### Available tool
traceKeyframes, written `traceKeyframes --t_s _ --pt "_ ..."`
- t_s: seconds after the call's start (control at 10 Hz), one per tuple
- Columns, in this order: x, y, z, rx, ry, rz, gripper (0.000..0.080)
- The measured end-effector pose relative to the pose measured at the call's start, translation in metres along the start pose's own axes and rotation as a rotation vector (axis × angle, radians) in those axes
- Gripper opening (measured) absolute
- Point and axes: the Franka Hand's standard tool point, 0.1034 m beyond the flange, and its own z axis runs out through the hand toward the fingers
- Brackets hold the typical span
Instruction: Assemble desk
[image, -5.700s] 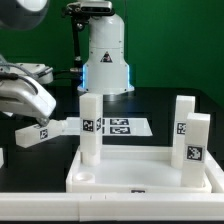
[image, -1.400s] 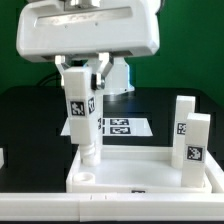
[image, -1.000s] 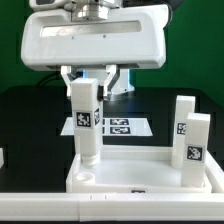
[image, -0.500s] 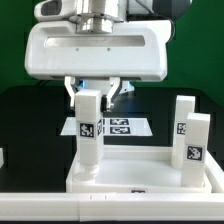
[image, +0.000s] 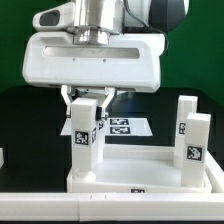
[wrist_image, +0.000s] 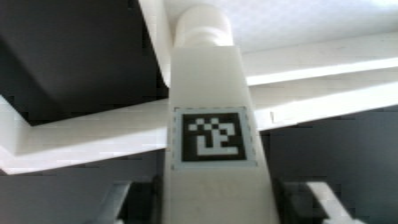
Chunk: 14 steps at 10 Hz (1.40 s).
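Observation:
The white desk panel lies rim up at the front of the table. My gripper hangs at a tilt over its corner at the exterior view's left and is shut on the top of a white tagged leg. The leg stands upright with its foot at that corner socket. In the wrist view the leg runs between my fingers, with the panel's rim beyond it. My gripper sits at the leg's near end. Two more legs stand at the exterior view's right.
The marker board lies flat on the black table behind the panel. A small white part shows at the edge on the exterior view's left. The big white hand hides the robot base behind it.
The hand has come down with the leg, which has moved lower and toward the exterior view's right, onto the panel's front corner. The two other legs have not moved.

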Motion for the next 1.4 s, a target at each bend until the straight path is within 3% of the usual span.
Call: traceKeyframes --t_s 0.5,0.6,0.7,0.8,0.9,1.2,1.4 --pt "-0.003 -0.004 0.008 -0.006 0.029 -0.008 0.0284" --pt "-0.003 -0.004 0.008 -0.006 0.029 -0.008 0.034" --pt "-0.004 -0.005 0.007 0.001 -0.006 -0.003 0.034" --pt "0.003 -0.007 0.003 0.014 -0.04 0.008 0.0529" --pt "0.008 -0.009 0.002 0.025 -0.097 0.015 0.0612" --pt "0.007 -0.005 0.004 0.043 -0.347 0.032 0.0647" --pt "0.003 0.005 0.006 0.042 -0.452 0.05 0.0649"
